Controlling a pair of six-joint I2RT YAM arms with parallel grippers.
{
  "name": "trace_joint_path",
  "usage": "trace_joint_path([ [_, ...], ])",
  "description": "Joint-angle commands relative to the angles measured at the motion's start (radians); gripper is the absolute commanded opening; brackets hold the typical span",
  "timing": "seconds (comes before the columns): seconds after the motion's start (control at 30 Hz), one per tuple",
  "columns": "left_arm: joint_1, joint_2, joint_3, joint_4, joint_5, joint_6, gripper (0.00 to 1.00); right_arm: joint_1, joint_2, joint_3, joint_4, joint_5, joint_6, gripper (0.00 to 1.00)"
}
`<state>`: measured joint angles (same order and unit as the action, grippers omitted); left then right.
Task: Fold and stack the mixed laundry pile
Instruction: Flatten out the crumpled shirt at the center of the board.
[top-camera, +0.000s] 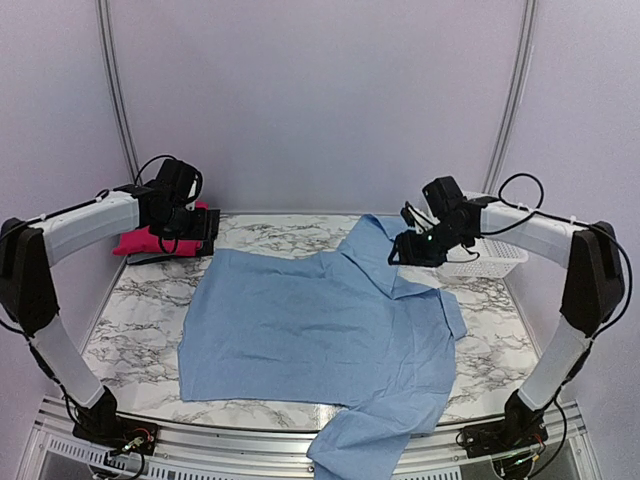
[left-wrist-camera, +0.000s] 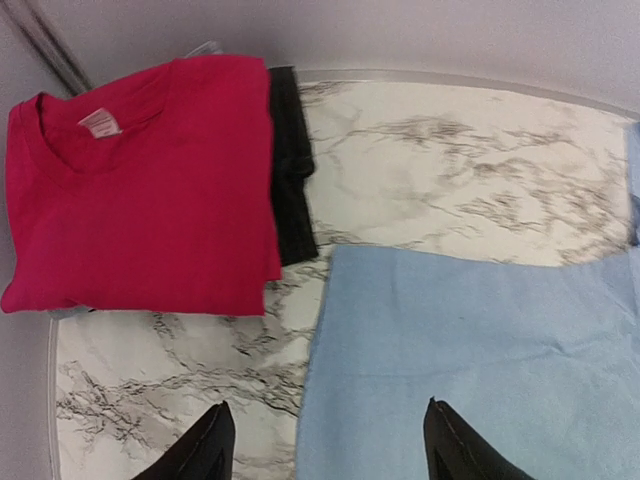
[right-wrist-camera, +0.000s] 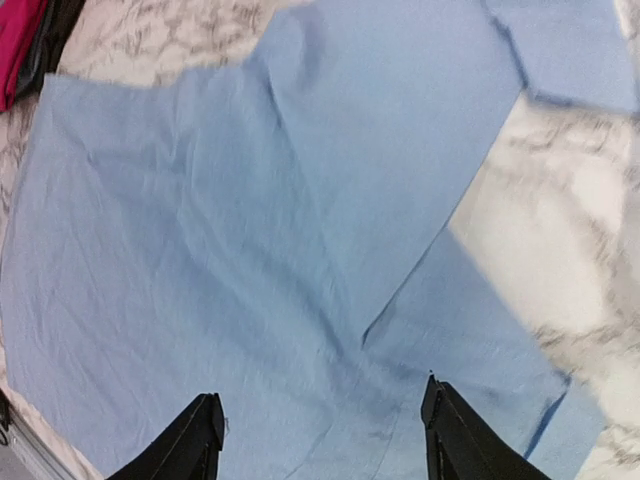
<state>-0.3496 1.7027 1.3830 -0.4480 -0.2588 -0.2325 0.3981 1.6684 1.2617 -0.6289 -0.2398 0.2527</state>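
A light blue collared shirt (top-camera: 320, 325) lies spread flat on the marble table (top-camera: 130, 320), and one sleeve (top-camera: 365, 445) hangs over the near edge. At the back left, a bright pink-red T-shirt (left-wrist-camera: 140, 190) sits folded on top of a dark garment (left-wrist-camera: 292, 170). My left gripper (left-wrist-camera: 325, 445) hovers open above the blue shirt's (left-wrist-camera: 480, 350) back-left corner, holding nothing. My right gripper (right-wrist-camera: 320, 440) is open too, empty, above the blue shirt (right-wrist-camera: 250, 230) near its collar side. From above, the left gripper (top-camera: 198, 240) and the right gripper (top-camera: 402, 255) flank the shirt's far edge.
A white slatted basket (top-camera: 492, 257) stands at the back right, just behind my right arm. Bare marble (left-wrist-camera: 450, 170) shows between the pink stack and the blue shirt. A metal rail (top-camera: 250, 440) runs along the near edge.
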Motion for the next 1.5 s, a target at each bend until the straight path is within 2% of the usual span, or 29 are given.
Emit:
trace_joint_path([
  [0.0, -0.110, -0.093, -0.091, 0.010, 0.106, 0.029, 0.68, -0.065, 0.151, 0.199, -0.085, 0.112, -0.022, 0.64],
  [0.17, -0.249, -0.108, -0.170, 0.029, 0.111, 0.008, 0.69, -0.085, 0.302, 0.342, -0.082, 0.131, -0.009, 0.61],
  [0.27, -0.287, -0.100, -0.212, 0.035, 0.100, -0.009, 0.69, -0.085, 0.375, 0.391, -0.065, 0.142, 0.001, 0.60],
  [0.37, -0.307, -0.093, -0.251, 0.042, 0.096, -0.020, 0.69, -0.083, 0.436, 0.427, -0.034, 0.158, -0.005, 0.56],
  [0.57, -0.318, -0.062, -0.306, 0.042, 0.073, -0.054, 0.70, -0.084, 0.542, 0.500, -0.022, 0.210, -0.013, 0.56],
  [0.83, -0.328, 0.016, -0.320, 0.039, 0.037, -0.015, 0.70, -0.076, 0.667, 0.570, -0.031, 0.232, -0.053, 0.49],
  [0.9, -0.328, 0.035, -0.317, 0.037, 0.037, -0.008, 0.70, -0.069, 0.686, 0.558, -0.039, 0.235, -0.074, 0.42],
  [1.13, -0.328, 0.119, -0.312, -0.013, -0.016, 0.042, 0.69, -0.068, 0.670, 0.571, -0.046, 0.227, -0.093, 0.00],
  [1.27, -0.324, 0.172, -0.317, -0.038, -0.056, 0.075, 0.67, -0.076, 0.647, 0.704, -0.045, 0.272, -0.119, 0.00],
  [1.47, -0.316, 0.222, -0.300, -0.058, -0.091, 0.090, 0.67, -0.121, 0.716, 0.944, -0.075, 0.315, -0.141, 0.00],
])
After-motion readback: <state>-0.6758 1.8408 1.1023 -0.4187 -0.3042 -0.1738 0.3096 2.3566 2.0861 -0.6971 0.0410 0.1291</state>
